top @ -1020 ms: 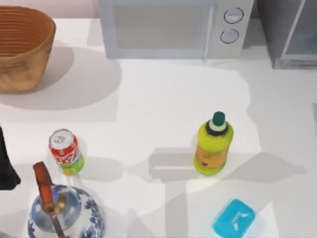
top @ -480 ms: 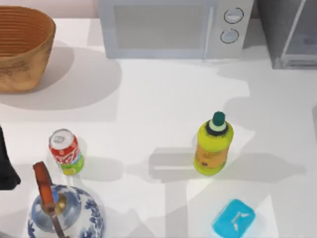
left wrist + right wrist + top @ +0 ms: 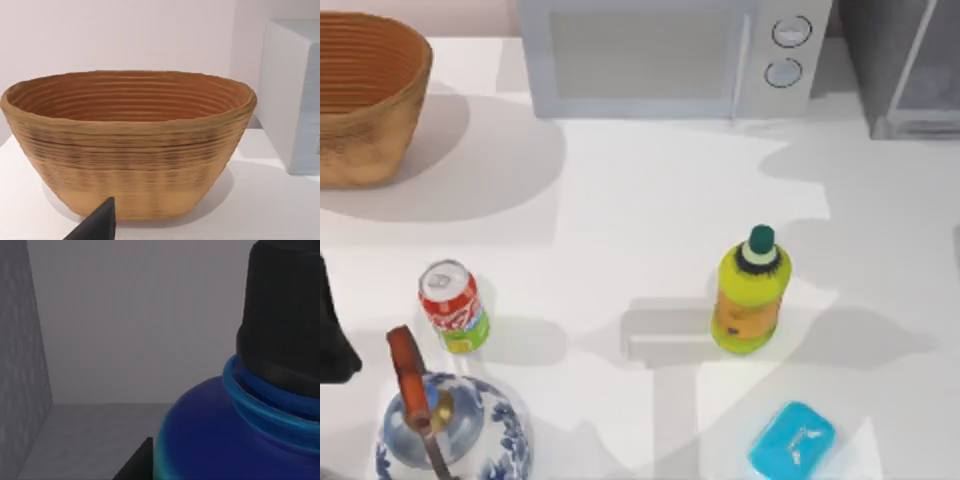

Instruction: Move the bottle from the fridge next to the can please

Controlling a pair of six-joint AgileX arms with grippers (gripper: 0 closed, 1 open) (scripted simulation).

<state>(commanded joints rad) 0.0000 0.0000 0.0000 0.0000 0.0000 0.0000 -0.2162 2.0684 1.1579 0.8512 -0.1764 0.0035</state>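
Near the worktop's left edge sits the can, my left arm idling beside it. Inside the fridge, at the far-right corner, my right wrist is at the bottle; I cannot tell finger states.

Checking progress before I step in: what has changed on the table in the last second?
Only the shadow on the table near the fridge shifted a little. The can, yellow-green bottle and left arm stayed put.
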